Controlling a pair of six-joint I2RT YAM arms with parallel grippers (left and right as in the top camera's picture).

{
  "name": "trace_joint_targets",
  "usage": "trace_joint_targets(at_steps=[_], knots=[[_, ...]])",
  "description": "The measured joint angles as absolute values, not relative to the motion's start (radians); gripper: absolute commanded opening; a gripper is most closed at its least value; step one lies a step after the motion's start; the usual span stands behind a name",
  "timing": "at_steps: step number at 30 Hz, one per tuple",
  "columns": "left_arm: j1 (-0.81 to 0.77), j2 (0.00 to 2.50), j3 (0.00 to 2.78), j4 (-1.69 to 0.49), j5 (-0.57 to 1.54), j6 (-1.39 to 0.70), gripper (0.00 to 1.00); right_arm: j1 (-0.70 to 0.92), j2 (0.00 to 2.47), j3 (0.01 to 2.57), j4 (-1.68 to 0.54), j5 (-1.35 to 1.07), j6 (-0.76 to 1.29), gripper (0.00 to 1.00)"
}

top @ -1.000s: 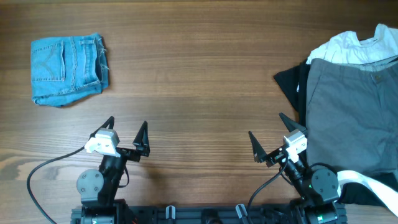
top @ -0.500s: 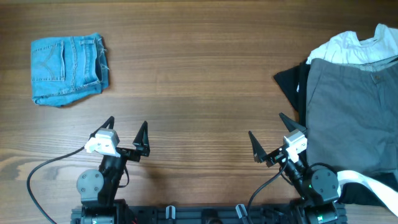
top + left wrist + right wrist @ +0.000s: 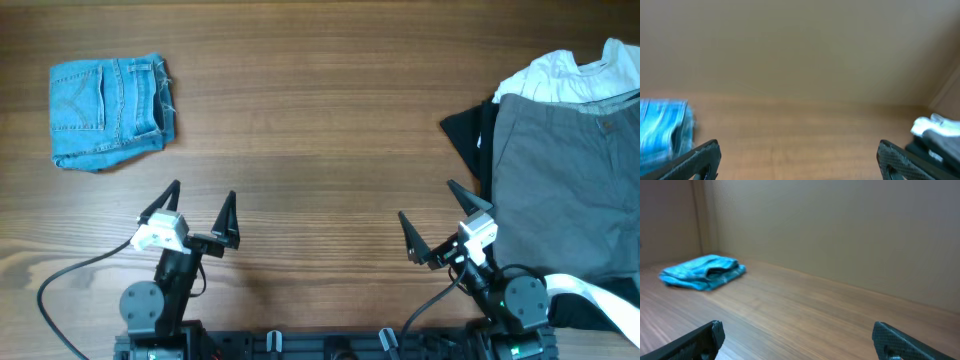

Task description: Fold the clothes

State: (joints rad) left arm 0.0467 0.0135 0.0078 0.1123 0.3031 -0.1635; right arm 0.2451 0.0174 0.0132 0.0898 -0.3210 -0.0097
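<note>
Two grippers sit by the near edge of the wooden table (image 3: 320,130). Both the left gripper (image 3: 203,192) and the right gripper (image 3: 427,202) have their jaws spread wide and hold nothing. Just right of the right one, the grey shorts (image 3: 565,180) lie flat, running off the right edge, over a black garment (image 3: 462,135). A white garment (image 3: 565,75) is bunched at the far right corner. Folded denim shorts (image 3: 108,110) lie near the far left corner. Bare wood spans the middle.
</note>
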Motion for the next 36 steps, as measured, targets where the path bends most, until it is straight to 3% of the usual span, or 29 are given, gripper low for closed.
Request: trace_joint_targets(at_steps=[5, 9, 23, 30, 36], knots=[[0.047, 0.014, 0.036, 0.134, 0.312, -0.163, 1.00, 0.245, 0.035, 0.116, 0.033, -0.371, 0.028, 1.00], [0.047, 0.055, 0.161, -0.009, 0.313, -0.165, 1.00, 0.245, 0.134, 0.280, -0.119, -0.374, 0.033, 1.00], [0.047, 0.811, 1.030, -0.723, 0.315, -0.163, 1.00, 0.245, 1.085, 1.124, -0.807, -0.391, 0.049, 1.00], [0.047, 1.087, 1.256, -0.911, 0.316, -0.157, 1.00, 0.229, 1.345, 1.290, -0.859, -0.398, 0.087, 1.00], [0.047, 1.129, 1.275, -0.914, 0.354, -0.155, 1.00, 0.059, 1.485, 1.328, -0.802, -0.107, 0.286, 0.89]])
